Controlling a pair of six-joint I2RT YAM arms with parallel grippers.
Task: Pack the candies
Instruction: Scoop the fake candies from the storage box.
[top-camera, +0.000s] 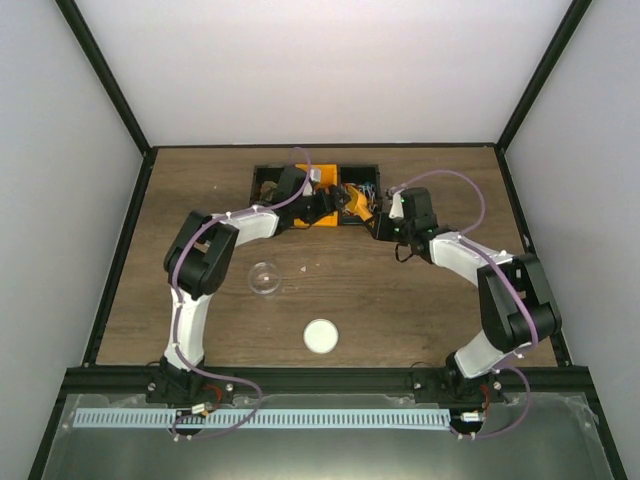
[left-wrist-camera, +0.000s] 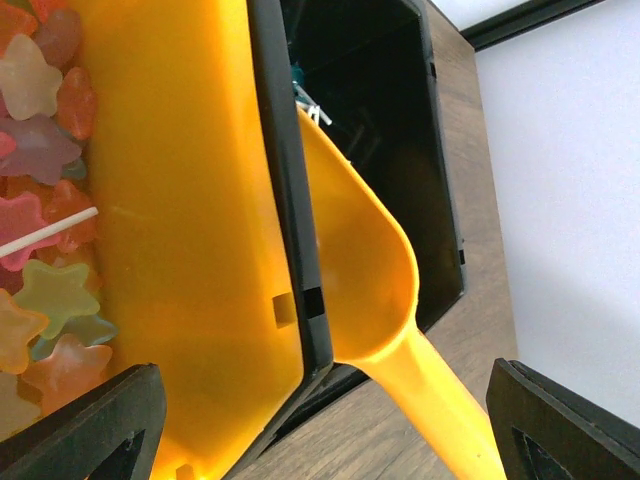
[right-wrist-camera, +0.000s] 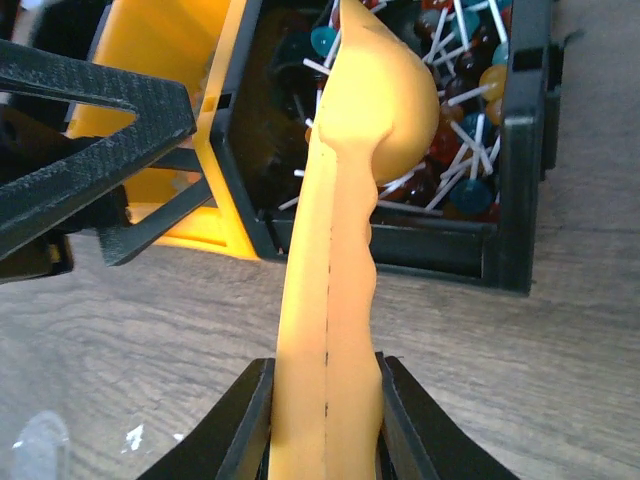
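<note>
**Right claw grips the scoop over the lollipops; left claw spread wide at the orange bin**

The right claw (right-wrist-camera: 325, 402) is clamped tight on the handle of the orange scoop (right-wrist-camera: 345, 200), with one finger pressed to each side of it. Straight ahead of this claw, the scoop's bowl reaches over the wall of the black tray (right-wrist-camera: 510, 200) into a compartment full of lollipops (right-wrist-camera: 465, 120). Their white sticks jut out on both sides of the bowl. Whether the bowl touches them cannot be told.

The left claw (left-wrist-camera: 320, 430) is spread wide and holds nothing, and its two fingers only show at the bottom corners of its wrist view. Ahead of it and to its left is the orange bin (left-wrist-camera: 190, 200), where star-shaped gummies (left-wrist-camera: 45, 220) in pink, yellow, green and red are piled, with one white stick lying across them. Ahead and slightly to its right, past the bin's black rim, the scoop's bowl lies in the neighbouring dark compartment.

Behind both claws, towards the arm bases, a clear cup (top-camera: 265, 277) and a white round lid (top-camera: 320, 336) stand apart on the table (top-camera: 400, 300).
</note>
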